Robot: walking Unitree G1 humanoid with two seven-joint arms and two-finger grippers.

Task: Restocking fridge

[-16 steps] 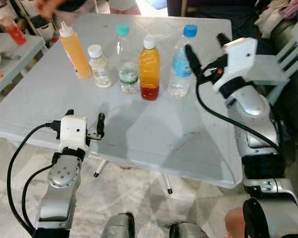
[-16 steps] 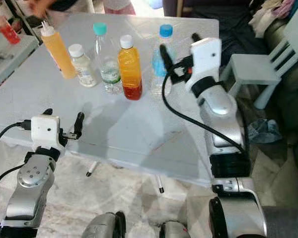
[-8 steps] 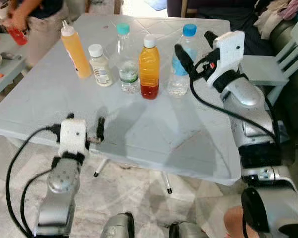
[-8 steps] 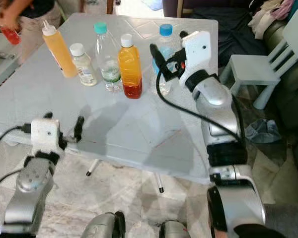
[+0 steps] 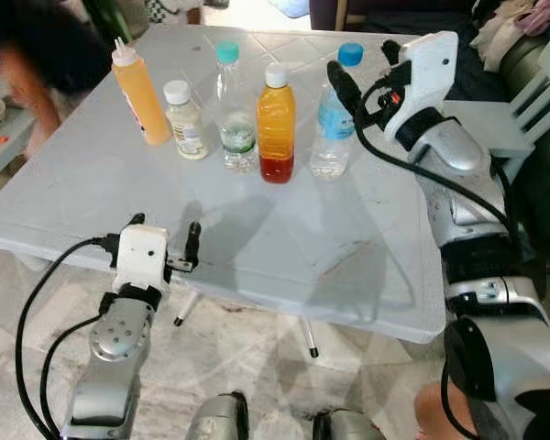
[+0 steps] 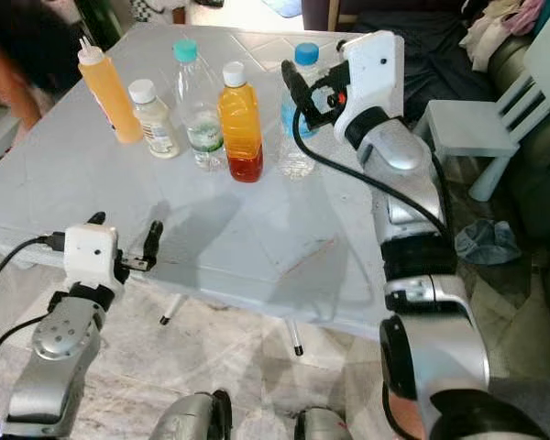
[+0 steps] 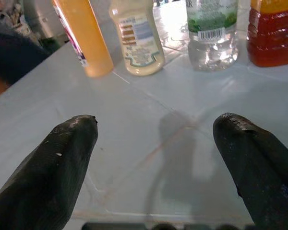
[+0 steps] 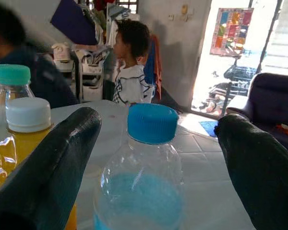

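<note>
A blurred person (image 5: 27, 64) stands at the far left, too smeared to make out. On the white table (image 5: 257, 229) five bottles stand in a row: an orange squeeze bottle (image 5: 138, 94), a small pale bottle (image 5: 184, 121), a clear bottle with a teal cap (image 5: 235, 115), an orange juice bottle (image 5: 276, 128) and a blue-capped water bottle (image 5: 335, 115). The left gripper (image 5: 163, 240) hangs wide open and empty at the near table edge. The right gripper (image 5: 367, 73) is spread wide, its fingers on either side of the water bottle's cap, not touching it.
</note>
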